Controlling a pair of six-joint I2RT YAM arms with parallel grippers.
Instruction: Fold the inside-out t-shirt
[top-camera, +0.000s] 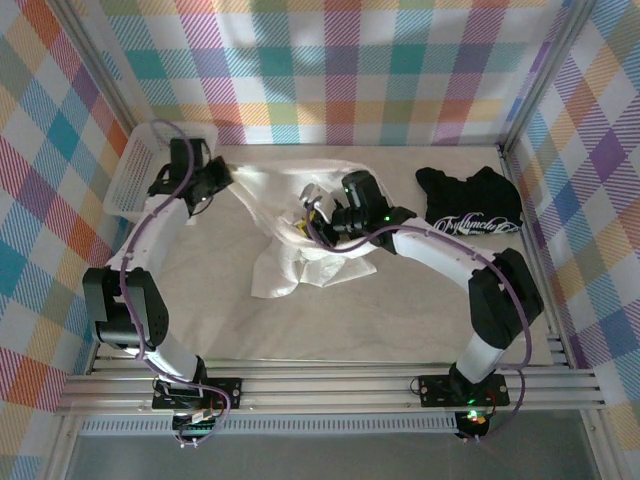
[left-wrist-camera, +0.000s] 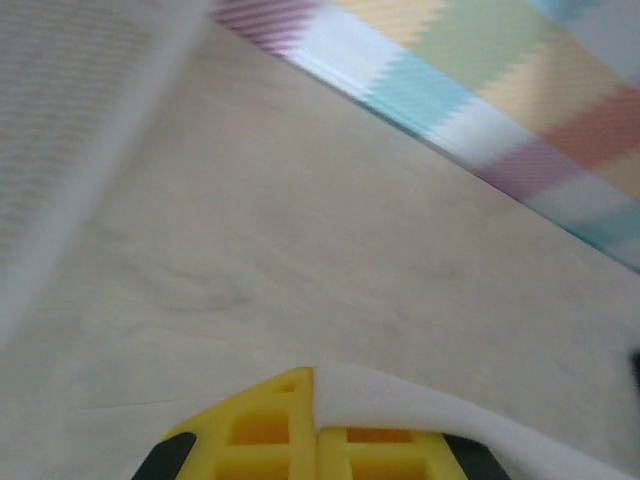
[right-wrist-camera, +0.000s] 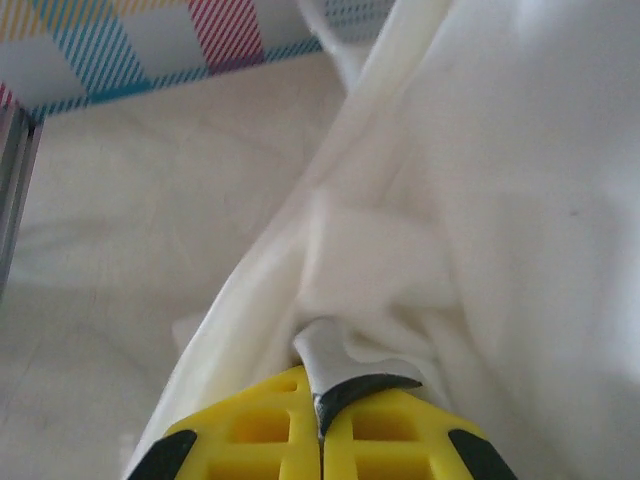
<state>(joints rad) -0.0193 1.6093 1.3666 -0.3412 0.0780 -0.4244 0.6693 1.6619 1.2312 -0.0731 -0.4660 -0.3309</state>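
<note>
The inside-out t-shirt (top-camera: 297, 268) lies bunched in the middle of the table (top-camera: 250, 325) and stretches toward the far left. The left gripper (left-wrist-camera: 316, 398) is clenched on its far-left edge, and the right gripper (right-wrist-camera: 320, 402) pinches its middle, nearer to the bulk

Left wrist view: the basket (left-wrist-camera: 80, 130) is blurred and its mesh indistinct. The left gripper (left-wrist-camera: 317, 400) is cut off by the bottom edge. The strip of the inside-out t-shirt (left-wrist-camera: 420, 410) pinched in it runs out at the lower right corner.

Right wrist view: the right gripper (right-wrist-camera: 320, 405) is cut off by the bottom edge. The inside-out t-shirt overruns the top and right edges.

Top view: the lettering on the black t-shirt (top-camera: 470, 195), at the table's far right corner, is too small to read.
</note>
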